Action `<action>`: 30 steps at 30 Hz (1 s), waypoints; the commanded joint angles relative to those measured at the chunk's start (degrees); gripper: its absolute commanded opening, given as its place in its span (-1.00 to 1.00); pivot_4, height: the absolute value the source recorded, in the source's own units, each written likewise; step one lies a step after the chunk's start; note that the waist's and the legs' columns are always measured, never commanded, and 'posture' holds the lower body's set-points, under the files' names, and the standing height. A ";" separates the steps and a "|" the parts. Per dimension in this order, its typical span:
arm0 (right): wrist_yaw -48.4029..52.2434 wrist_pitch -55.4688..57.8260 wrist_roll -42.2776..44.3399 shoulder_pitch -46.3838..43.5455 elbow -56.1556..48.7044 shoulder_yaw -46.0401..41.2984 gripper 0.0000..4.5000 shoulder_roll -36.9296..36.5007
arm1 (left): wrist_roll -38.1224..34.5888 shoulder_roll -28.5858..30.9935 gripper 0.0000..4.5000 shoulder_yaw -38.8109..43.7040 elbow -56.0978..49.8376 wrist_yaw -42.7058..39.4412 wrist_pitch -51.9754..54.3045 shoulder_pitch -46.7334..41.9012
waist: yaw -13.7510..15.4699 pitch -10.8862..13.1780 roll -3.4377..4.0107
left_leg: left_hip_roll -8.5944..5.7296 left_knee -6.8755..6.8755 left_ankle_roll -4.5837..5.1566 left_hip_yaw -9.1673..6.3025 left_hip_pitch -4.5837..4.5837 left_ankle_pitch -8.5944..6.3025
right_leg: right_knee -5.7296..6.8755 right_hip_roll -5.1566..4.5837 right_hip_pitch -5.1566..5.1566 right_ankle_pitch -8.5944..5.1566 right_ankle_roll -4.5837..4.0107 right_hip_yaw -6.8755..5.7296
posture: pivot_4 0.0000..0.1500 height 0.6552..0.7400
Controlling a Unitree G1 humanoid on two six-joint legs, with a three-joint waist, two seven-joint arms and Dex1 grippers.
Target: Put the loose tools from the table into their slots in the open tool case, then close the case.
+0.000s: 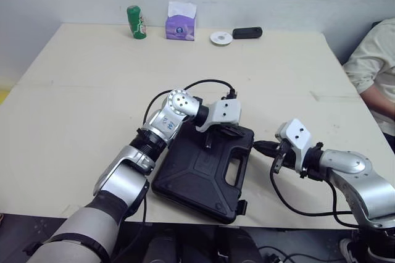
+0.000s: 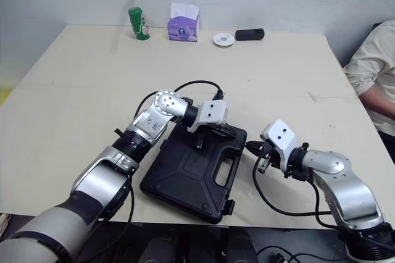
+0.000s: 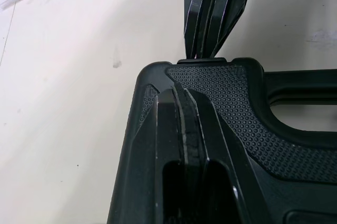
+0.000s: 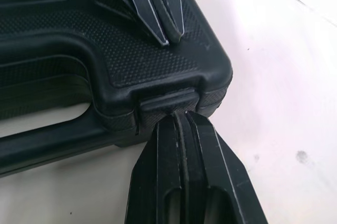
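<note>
Case (image 1: 196, 173) lies closed on the table (image 1: 92, 90); left gripper (image 1: 237, 126), fingers pressed together, rests on its lid corner, right gripper (image 1: 258, 147), likewise pinched together, touches the latch (image 4: 166, 103)

The tool case (image 1: 192, 175) is matt, stippled plastic.

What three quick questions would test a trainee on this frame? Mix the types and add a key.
1. True or false: the case lies open on the table.
2. The left pincer is down on: A the case lid, B a loose wrench, C a cup.
3. Which part of the case does the tip of the right pincer meet?

Key: 1 false, the lid is down. 2 A. 3 the latch on the case's edge.
</note>
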 commanded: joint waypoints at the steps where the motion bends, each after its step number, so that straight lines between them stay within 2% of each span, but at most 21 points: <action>1: 0.53 -1.06 2.42 -2.77 -4.23 0.19 -1.00 1.21 | 5.34 -0.12 -0.96 -4.90 3.71 -1.10 1.90 3.73 | -0.30 0.00 0.00 | 0.00 0.00 0.00 0.00 0.00 0.00 | 0.01 0.00 0.00 0.00 0.00 0.00 | 1.00 0.80; 8: 1.50 -0.97 1.67 -0.74 -4.58 -0.38 -1.00 -0.39 | 5.01 -0.09 -0.96 -4.68 2.94 -0.93 2.52 4.32 | -0.35 -0.02 0.02 | 0.01 0.00 0.00 -0.01 0.00 0.00 | 0.00 0.00 0.00 0.00 0.00 0.00 | 1.00 0.80; 13: 2.51 -1.78 0.23 4.84 -5.43 -4.98 -1.00 -5.26 | 2.55 1.91 -0.96 -1.60 -1.31 -0.95 4.95 4.68 | -0.10 -0.05 0.05 | 0.01 -0.03 0.02 -0.05 -0.03 -0.04 | -0.10 0.00 0.02 0.00 0.00 -0.05 | 1.00 0.80; 20: 6.85 0.96 4.99 15.79 -10.12 -13.61 -1.00 -9.83 | -7.96 8.58 -0.96 4.68 -23.64 -8.91 15.28 8.66 | -0.30 0.08 0.25 | 0.04 -0.06 -0.01 -0.06 -0.06 -0.04 | -0.12 0.05 0.03 0.02 0.03 -0.05 | 1.00 0.80; 23: 8.30 1.89 7.08 19.53 -12.89 -14.57 -1.00 -10.39 | -13.31 11.20 -0.96 5.62 -33.01 -12.25 21.32 11.23 | -0.05 0.14 0.33 | 0.04 -0.06 -0.03 -0.09 -0.12 -0.03 | -0.12 0.06 0.00 0.01 0.02 -0.05 | 1.00 0.80; 26: 10.44 3.55 9.79 23.57 -16.56 -12.77 -1.00 -10.89 | -21.42 15.15 -0.96 4.51 -46.33 -16.37 32.12 15.86 | 0.27 0.15 0.35 | 0.00 -0.05 -0.01 -0.12 -0.16 -0.04 | -0.15 0.02 0.01 0.02 0.04 -0.05 | 1.00 0.80; 28: 10.77 4.32 10.80 24.61 -17.97 -11.90 -1.00 -11.08 | -23.28 16.98 -0.96 3.14 -51.19 -16.89 35.35 17.78 | 0.57 0.16 0.37 | 0.00 -0.05 0.00 -0.16 -0.16 -0.04 | -0.19 0.02 0.02 0.02 0.04 -0.05 | 1.00 0.80; 30: 10.50 4.93 11.34 24.78 -18.77 -10.63 -1.00 -11.14 | -21.61 17.99 -0.96 0.75 -53.37 -15.94 34.74 19.66 | 0.88 0.17 0.38 | 0.00 -0.05 -0.01 -0.17 -0.14 -0.05 | -0.23 0.02 0.04 0.02 0.04 -0.04 | 1.00 0.80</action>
